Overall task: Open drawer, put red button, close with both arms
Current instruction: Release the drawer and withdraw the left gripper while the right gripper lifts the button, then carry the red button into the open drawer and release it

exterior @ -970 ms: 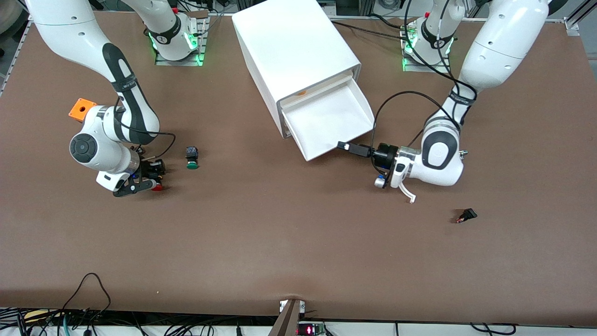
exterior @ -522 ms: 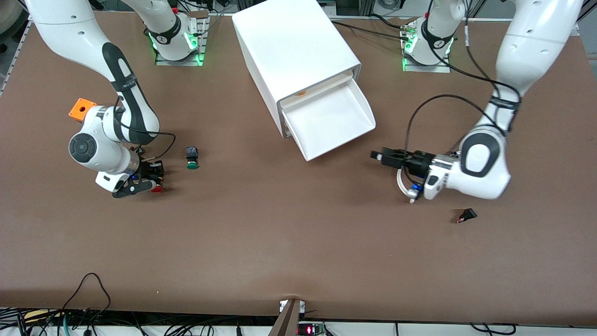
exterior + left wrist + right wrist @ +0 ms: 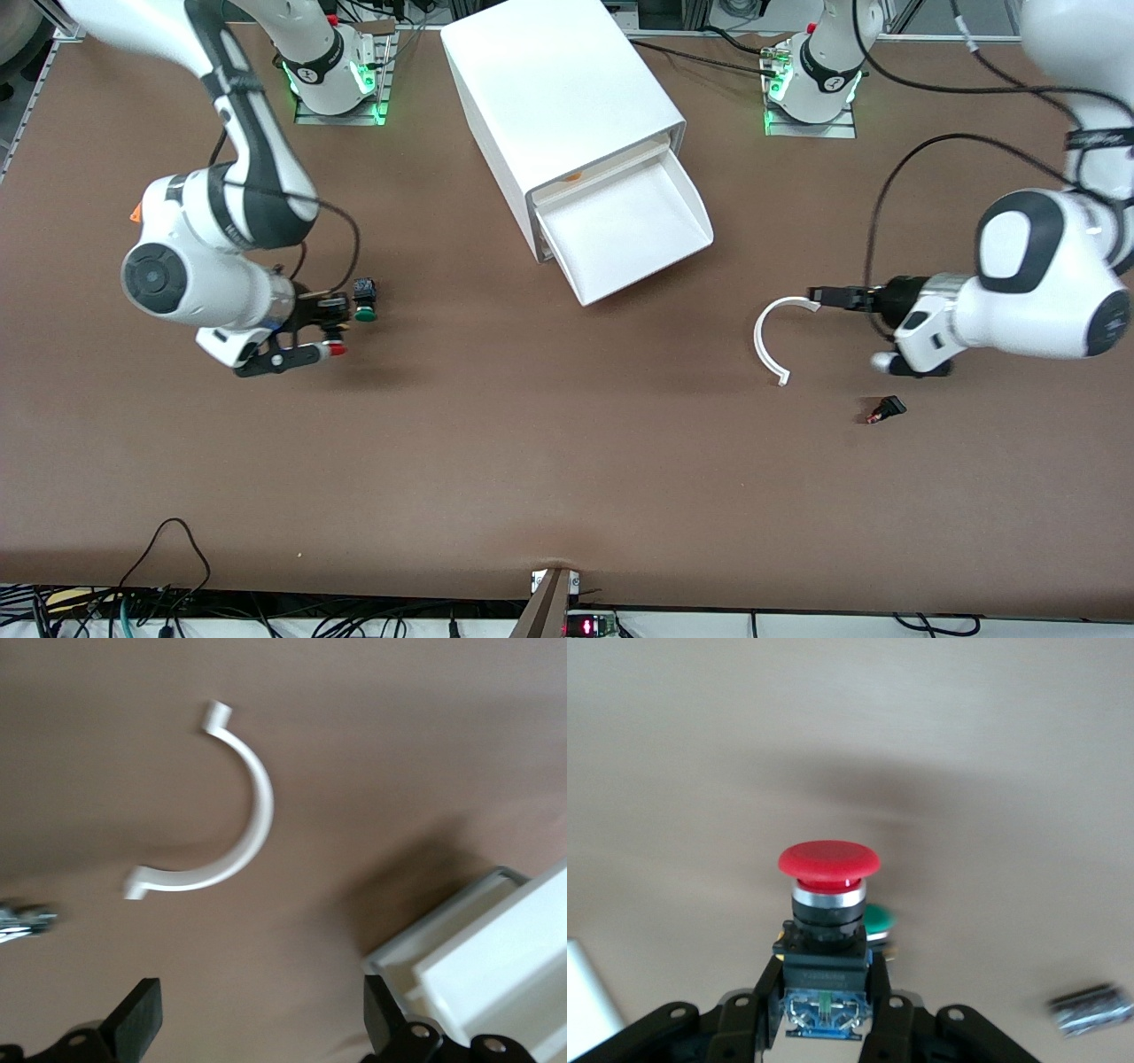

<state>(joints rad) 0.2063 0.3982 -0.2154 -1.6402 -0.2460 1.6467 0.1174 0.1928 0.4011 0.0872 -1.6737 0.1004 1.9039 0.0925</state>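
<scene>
Fingers of the right gripper clamped on the black-and-blue body of the red button, carried clear of the table over a spot toward the right arm's end from the cabinet, just beside the green button. Drawer pulled well out of the cabinet's front, white and bare inside. Left gripper with fingers spread wide and holding nothing, high over the table toward the left arm's end from the cabinet, with a white curved handle lying flat below. Small black part nearer the front camera than the cabinet, near that handle.
</scene>
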